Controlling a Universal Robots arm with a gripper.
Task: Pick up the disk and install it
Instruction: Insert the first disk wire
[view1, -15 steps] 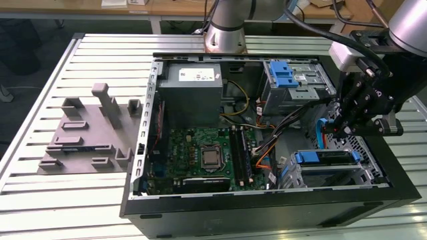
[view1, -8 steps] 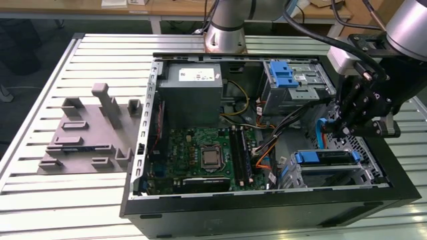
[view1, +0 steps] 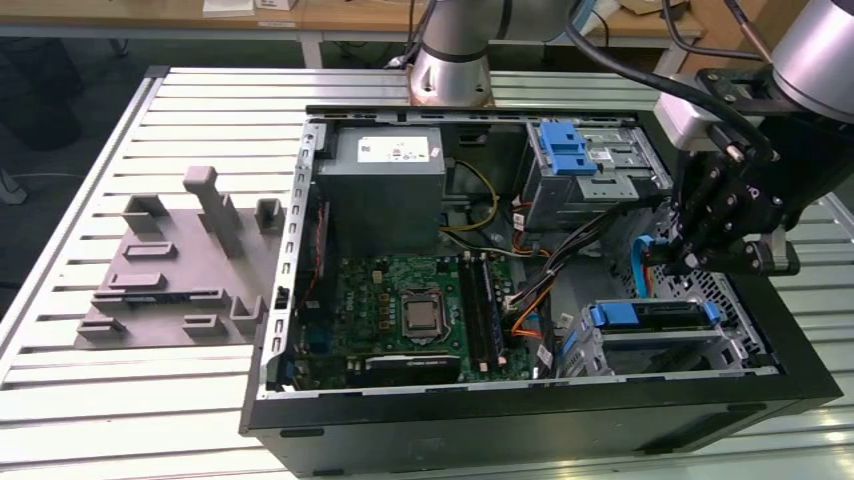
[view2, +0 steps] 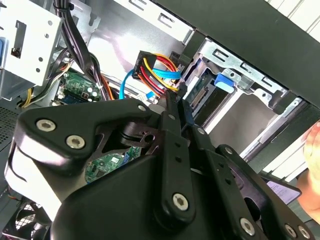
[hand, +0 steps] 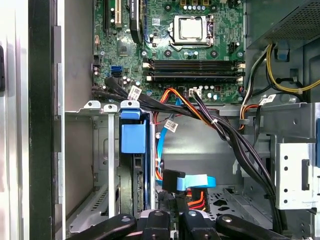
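My tool (view1: 694, 255) hangs inside the open computer case (view1: 534, 420) just above the disk (view1: 647, 316), which sits in its bay with its long axis running across the exterior view; my tool is closed.

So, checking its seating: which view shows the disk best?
The exterior view: the disk shows its top face and blue caddy. The first wrist view shows it edge-on; the second wrist view, its connector end.
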